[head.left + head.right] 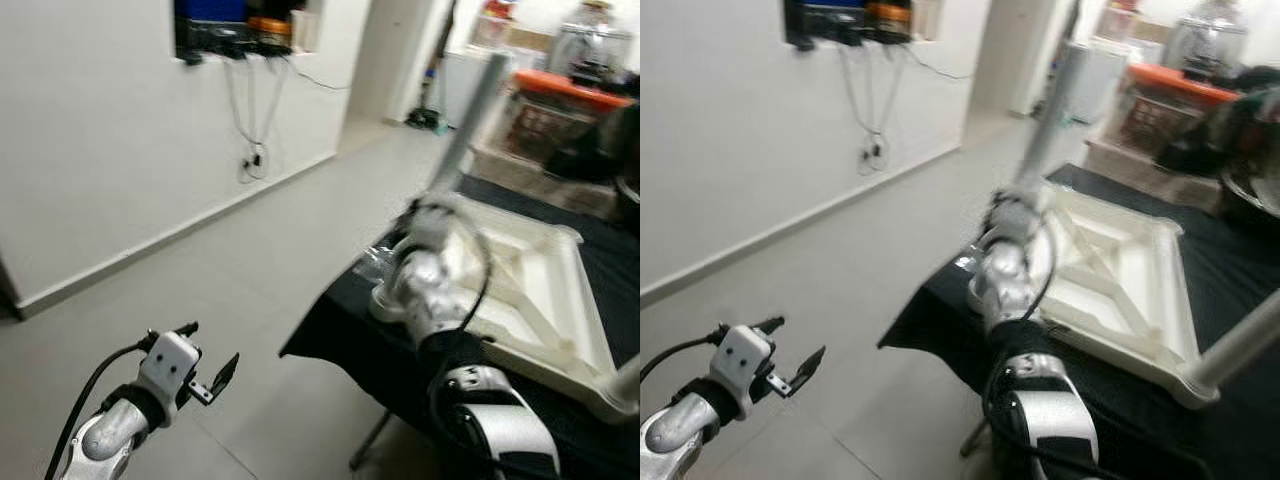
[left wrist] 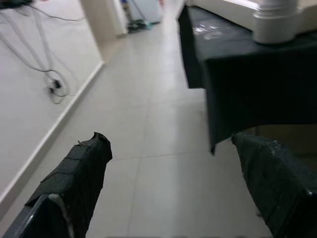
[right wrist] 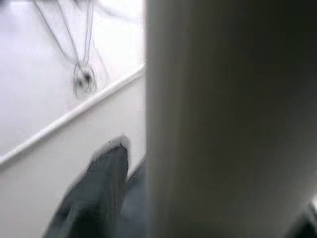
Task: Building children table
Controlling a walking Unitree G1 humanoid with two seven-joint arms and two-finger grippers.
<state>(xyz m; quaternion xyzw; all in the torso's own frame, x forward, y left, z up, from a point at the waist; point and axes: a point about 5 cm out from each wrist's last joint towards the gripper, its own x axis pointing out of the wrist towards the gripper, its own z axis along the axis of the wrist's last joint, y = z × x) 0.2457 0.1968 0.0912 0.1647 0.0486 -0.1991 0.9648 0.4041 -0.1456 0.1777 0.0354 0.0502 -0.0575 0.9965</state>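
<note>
Left fingers spread over floor beside tablecloth edge.

1. A lived-in home interior: pale tiled floor and white wall with skirting board on the left.
2. Cables dangle from a wall recess at upper left.
3. Cluttered household storage, an orange-lidded box, fills the upper right.

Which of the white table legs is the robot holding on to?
The upright white leg at the near left corner of the upside-down white tabletop, gripped by the right gripper. The other white leg, at the near right corner, stands untouched.
</note>
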